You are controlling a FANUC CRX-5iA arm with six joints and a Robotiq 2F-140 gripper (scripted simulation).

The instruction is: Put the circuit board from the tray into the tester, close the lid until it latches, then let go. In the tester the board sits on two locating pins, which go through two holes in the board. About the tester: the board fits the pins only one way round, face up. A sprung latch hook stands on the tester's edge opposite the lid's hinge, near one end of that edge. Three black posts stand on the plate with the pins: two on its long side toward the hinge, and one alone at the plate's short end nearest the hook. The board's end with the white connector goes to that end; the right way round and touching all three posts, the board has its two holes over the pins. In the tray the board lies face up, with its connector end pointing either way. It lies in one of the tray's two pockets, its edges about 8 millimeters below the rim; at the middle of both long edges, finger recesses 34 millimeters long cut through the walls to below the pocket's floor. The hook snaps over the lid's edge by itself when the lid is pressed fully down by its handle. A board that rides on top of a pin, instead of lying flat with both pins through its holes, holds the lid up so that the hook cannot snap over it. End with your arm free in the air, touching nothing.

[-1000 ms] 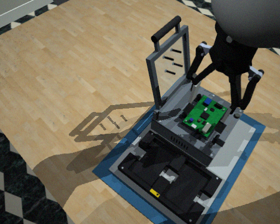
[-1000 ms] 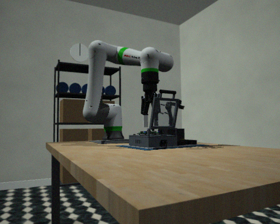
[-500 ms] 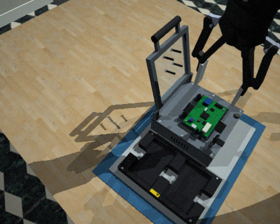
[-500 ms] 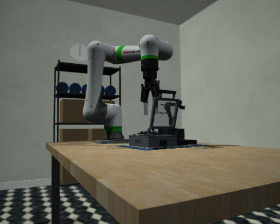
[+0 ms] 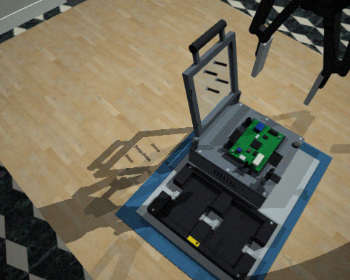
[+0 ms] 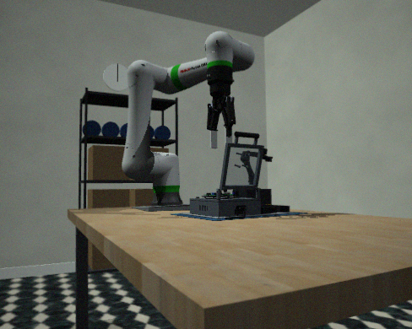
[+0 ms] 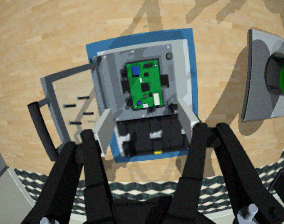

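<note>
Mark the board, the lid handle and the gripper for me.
board (image 5: 257, 144): top view, middle of its green face.
lid handle (image 5: 207, 36): top view, middle of the black bar.
gripper (image 5: 287, 80): top view, midway between the two fingertips, open and holding nothing.

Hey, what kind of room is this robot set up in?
Most likely a small workshop or test lab. A white robot arm stands at a wooden table bearing a circuit-board tester, and a black shelf rack with cardboard boxes stands against the plain wall behind it.
</note>
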